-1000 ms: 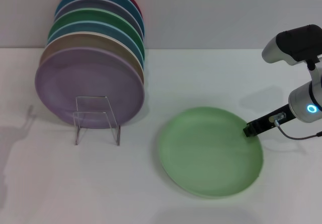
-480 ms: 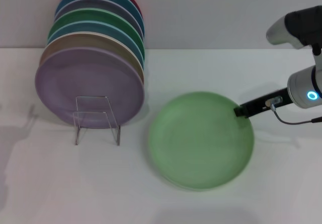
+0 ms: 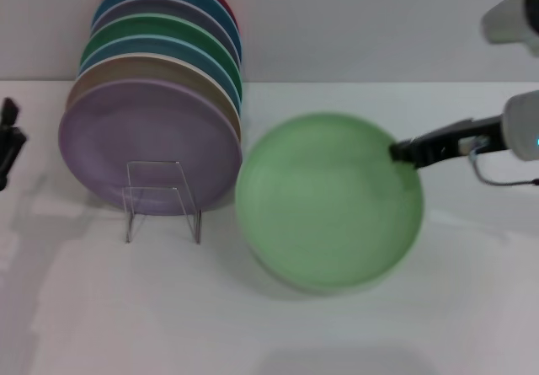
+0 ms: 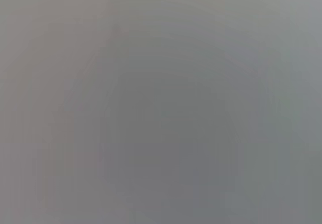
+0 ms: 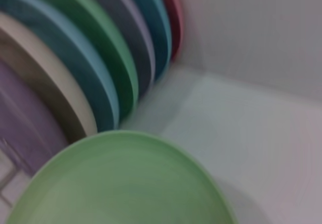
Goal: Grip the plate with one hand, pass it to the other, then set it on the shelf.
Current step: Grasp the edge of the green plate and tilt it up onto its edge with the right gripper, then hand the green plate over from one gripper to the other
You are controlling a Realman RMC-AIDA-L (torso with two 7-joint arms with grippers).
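The pale mint-green plate (image 3: 328,202) hangs tilted above the white table, just right of the rack. My right gripper (image 3: 397,152), slim and black, is shut on the plate's right rim and holds it up. In the right wrist view the plate (image 5: 126,183) fills the foreground. My left gripper (image 3: 8,143) shows as a black shape at the far left edge of the head view, well apart from the plate. The metal wire shelf (image 3: 160,191) stands left of the plate, with its bent front support facing me. The left wrist view shows only a blank grey blur.
Several plates lean in a row in the rack, with a lilac plate (image 3: 143,131) in front and beige, blue, emerald-green and red ones behind it. They also show in the right wrist view (image 5: 75,68). A grey wall (image 3: 354,21) closes off the back of the table.
The right gripper has lifted the mint-green plate off the table, tilted it up and carried it left toward the rack. The left gripper has come into view at the left edge.
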